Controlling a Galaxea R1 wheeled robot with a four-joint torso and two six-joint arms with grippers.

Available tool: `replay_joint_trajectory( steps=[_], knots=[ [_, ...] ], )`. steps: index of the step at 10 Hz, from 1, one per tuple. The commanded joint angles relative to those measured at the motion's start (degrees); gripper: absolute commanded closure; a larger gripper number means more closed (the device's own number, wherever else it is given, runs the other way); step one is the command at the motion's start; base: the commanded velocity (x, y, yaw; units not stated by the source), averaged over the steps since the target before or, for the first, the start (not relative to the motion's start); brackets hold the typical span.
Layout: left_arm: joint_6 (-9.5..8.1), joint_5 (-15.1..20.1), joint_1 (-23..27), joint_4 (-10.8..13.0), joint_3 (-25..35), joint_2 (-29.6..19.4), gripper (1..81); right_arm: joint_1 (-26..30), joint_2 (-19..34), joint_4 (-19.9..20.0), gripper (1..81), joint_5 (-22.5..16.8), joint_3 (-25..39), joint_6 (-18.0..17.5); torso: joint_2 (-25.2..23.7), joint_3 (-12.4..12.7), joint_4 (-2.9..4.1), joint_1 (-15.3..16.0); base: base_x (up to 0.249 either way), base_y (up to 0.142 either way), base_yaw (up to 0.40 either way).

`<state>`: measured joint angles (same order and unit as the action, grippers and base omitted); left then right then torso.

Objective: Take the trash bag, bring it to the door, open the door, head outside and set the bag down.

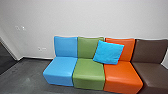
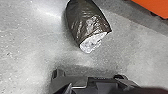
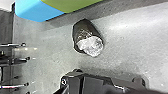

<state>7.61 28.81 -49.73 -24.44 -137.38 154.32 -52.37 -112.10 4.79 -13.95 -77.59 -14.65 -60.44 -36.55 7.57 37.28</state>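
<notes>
Resting trash bag [image 2: 87,22]: it is sitting on the grey floor [image 2: 37,50], near the front of the couch [image 1: 88,81]; whether it is standing or lying on its side, I cannot tell.
Long axis: its dark body is pointing towards the couch, its pale end [image 3: 92,46] is facing away, on the robot's side.
Left gripper and right gripper: neither is clamping the bag; whether each is apart or together, I cannot tell.
Nearer arm: the bag is looming larger from the left wrist, so the left is probably lying closer, though not surely.
Couch seats: blue, green, orange and brown are lining the wall [image 1: 125,17]; they are hemming in the bag's far side, so reaching from the pale end is looking simpler.
Blue cushion [image 1: 108,52]: it is leaning across the green and orange backs.
Rods [image 3: 15,45]: they are jutting out well apart from the bag, perhaps belonging to a table-football table.
</notes>
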Motion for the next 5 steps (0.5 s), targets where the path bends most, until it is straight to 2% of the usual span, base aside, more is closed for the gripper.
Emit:
replay_joint_trajectory(
  steps=[1,3,5],
  knots=[
    [0.04,4.06,6.61,-0.87,-0.7,-0.68,1.0,7.48,2.03,1.36,1.0,-5.04,-0.62,-0.99,-5.67,-5.3,0.0,3.62,0.0,0.0,0.0],
    [0.04,4.06,7.31,-0.78,-1.32,0.2,1.0,10.12,1.86,2.33,1.0,-7.24,-1.06,-0.99,-9.69,-8.97,0.0,6.2,0.0,0.0,0.0],
    [0.04,4.24,8.19,-0.87,-3.16,2.05,1.0,11.54,1.86,2.68,1.0,-7.85,-1.23,-0.99,-13.71,-7.04,0.0,8.8,0.0,0.0,0.0]
  ],
)
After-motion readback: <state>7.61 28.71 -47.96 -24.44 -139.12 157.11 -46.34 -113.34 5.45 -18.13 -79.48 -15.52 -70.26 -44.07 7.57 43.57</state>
